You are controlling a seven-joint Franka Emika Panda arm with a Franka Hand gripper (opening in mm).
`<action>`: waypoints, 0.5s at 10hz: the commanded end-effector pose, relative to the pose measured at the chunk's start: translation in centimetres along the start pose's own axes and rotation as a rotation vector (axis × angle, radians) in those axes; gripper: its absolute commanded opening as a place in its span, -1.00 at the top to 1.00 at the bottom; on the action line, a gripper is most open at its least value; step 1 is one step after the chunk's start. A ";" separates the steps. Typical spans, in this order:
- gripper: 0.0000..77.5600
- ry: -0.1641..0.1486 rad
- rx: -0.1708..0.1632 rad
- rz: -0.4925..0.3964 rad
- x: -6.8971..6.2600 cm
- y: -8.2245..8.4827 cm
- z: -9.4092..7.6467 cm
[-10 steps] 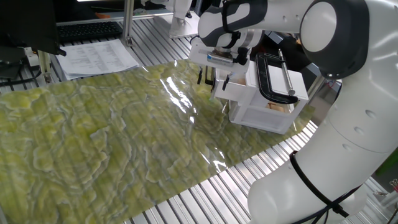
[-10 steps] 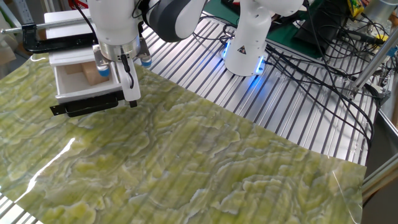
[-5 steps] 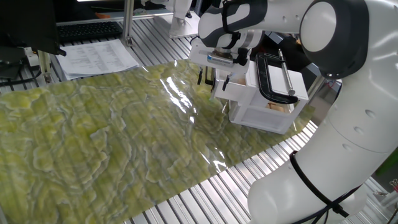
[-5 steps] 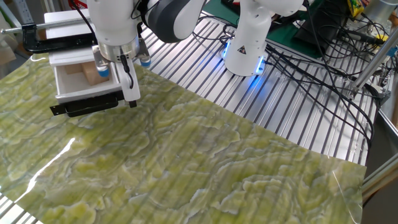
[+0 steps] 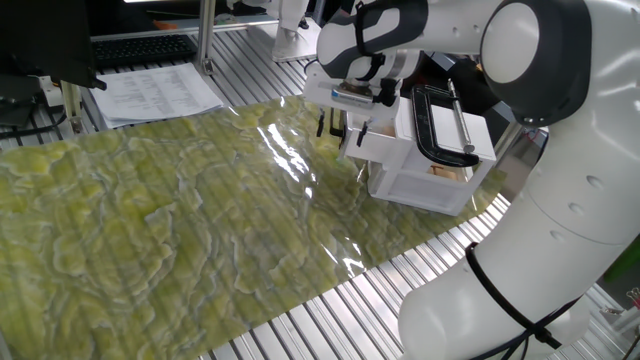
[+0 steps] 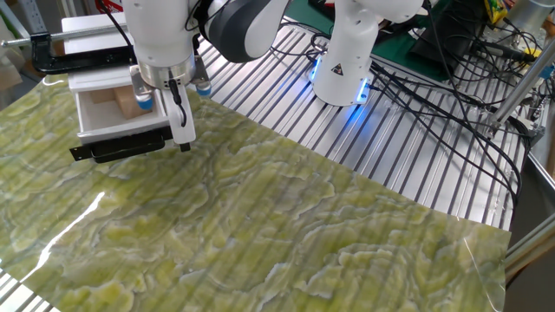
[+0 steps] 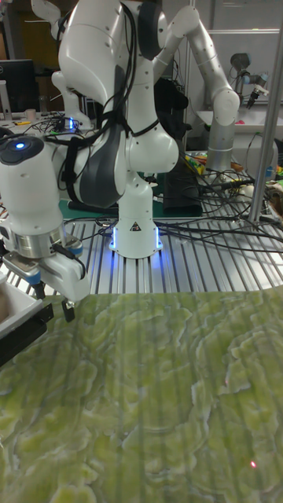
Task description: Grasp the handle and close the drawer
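The white drawer (image 6: pixel 108 117) stands pulled out of its cabinet, with a wooden block showing inside. Along its front runs the black handle (image 6: pixel 117 149), also seen as a dark bar at the left edge, handle (image 7: pixel 22 332). My gripper (image 6: pixel 178 139) hangs at the handle's right end, pointing down. One white finger with a black tip, fingertip (image 6: pixel 185 144), is on the handle's outer side, and the other finger is on the drawer's side. In the first fixed view the gripper (image 5: pixel 343 128) covers the drawer front (image 5: pixel 385 143) and most of the handle. I can make out the gap between the fingers.
A large black clamp (image 5: pixel 440 125) holds the white cabinet (image 5: pixel 430 180) at the mat's edge. A green patterned mat (image 6: pixel 260 225) covers the table. The arm's base (image 6: pixel 342 65) and cables (image 6: pixel 451 78) are at the back, and papers (image 5: pixel 155 92) lie beyond the mat.
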State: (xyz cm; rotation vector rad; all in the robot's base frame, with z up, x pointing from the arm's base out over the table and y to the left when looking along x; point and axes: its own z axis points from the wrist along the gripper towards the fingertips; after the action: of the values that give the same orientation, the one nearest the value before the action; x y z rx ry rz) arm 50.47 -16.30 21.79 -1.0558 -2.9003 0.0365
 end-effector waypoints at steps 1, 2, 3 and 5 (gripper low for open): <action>-1.00 -0.004 -0.001 0.002 -0.1 0.0 -0.1; -1.00 -0.005 0.001 0.003 -0.1 0.1 -0.1; -1.00 -0.007 0.002 0.005 -0.1 0.1 -0.1; -1.00 -0.007 0.002 0.006 -0.1 0.1 0.0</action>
State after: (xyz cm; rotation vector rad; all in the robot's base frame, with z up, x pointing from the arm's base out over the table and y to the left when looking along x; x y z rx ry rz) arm 50.52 -16.26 21.68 -1.0652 -2.8998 0.0427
